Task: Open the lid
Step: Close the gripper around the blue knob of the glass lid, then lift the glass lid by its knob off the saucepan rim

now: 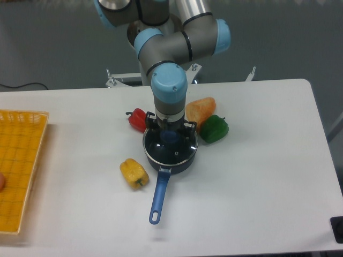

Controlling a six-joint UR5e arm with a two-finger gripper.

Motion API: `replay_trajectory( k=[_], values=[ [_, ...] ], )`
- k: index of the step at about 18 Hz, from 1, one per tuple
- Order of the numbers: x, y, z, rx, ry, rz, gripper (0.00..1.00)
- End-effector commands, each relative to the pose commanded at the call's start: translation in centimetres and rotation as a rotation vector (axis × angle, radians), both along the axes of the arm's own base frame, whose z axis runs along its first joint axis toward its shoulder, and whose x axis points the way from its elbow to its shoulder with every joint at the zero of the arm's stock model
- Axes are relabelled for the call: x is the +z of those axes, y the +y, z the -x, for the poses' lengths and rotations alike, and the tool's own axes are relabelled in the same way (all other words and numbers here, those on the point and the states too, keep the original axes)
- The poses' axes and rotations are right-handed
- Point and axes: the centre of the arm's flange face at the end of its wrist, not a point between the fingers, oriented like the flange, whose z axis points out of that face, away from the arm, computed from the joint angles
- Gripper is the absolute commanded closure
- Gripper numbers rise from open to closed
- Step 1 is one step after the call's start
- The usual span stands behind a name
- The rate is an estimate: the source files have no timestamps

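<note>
- The gripper (170, 134) hangs straight down over the saucepan (169, 155), its fingers either side of the blue knob (170, 137); whether they clamp it cannot be told.
- The lid (170, 145) sits on the saucepan at mid-table.
- Crowding the pan: a red pepper (138, 119) at its back left, an orange-brown piece of bread and a green pepper (214, 128) at its back right.
- A yellow pepper (133, 173) lies beside the pan handle (158, 195).
- A yellow basket (19, 166) sits at the table's left edge.

The arm's wrist blocks the gripper (170, 134) above the lid (170, 145), so finger spacing's unclear, maybe around the knob. Left of the lid, the yellow basket (21, 160) gets cropped.
</note>
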Motion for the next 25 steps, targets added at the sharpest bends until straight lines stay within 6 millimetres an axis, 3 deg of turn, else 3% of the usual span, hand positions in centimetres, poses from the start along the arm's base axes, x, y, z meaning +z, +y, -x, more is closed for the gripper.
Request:
replay_trajectory(
  k=[11, 18, 25],
  values=[
    [0.8, 0.4, 0.1, -0.006, -0.005, 0.001, 0.3],
    [3.8, 1.2, 1.3, -0.105, -0.002, -0.022, 0.3],
    [4.6, 2.8, 3.1, -0.181, 0.013, -0.048, 0.33]
  ],
)
